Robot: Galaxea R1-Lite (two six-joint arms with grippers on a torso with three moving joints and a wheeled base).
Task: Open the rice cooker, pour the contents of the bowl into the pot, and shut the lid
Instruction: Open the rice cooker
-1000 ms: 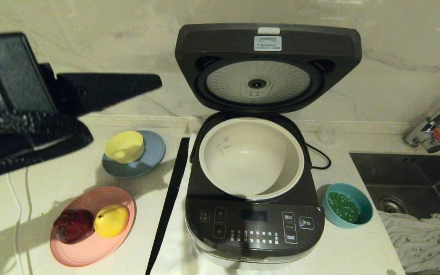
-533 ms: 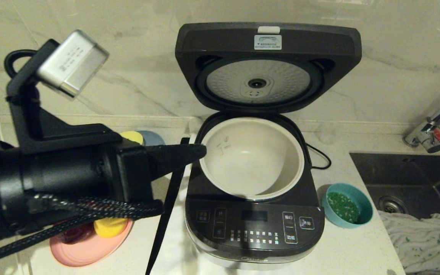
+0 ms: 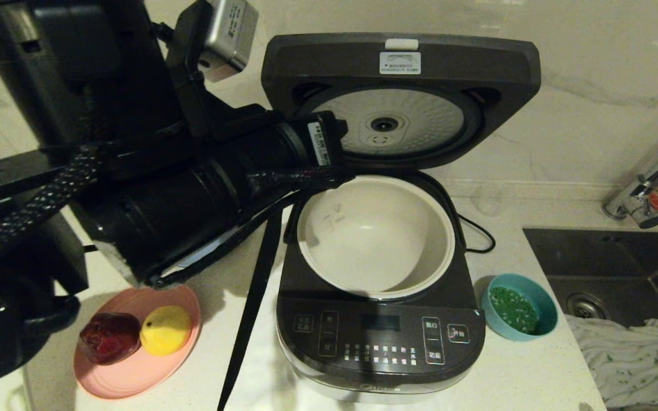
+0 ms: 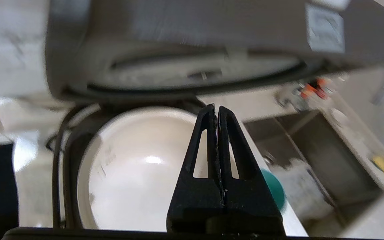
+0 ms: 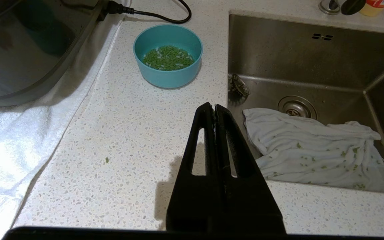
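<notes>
The rice cooker stands at the middle of the counter with its lid raised upright, silver inner plate facing me. The cream pot inside looks empty. My left arm reaches in from the left, above the pot's left rim. Its fingers are hidden in the head view. In the left wrist view the left gripper is shut and empty over the pot. The teal bowl with green contents sits right of the cooker. The right gripper is shut above the counter, short of the bowl.
A pink plate with a red and a yellow fruit lies front left. A sink holding a white cloth is on the right, with a tap behind. A black strip lies left of the cooker.
My left arm has swung down and to the right, from the counter's left side to above the pot's left rim. It now hides the yellow bowl and blue plate.
</notes>
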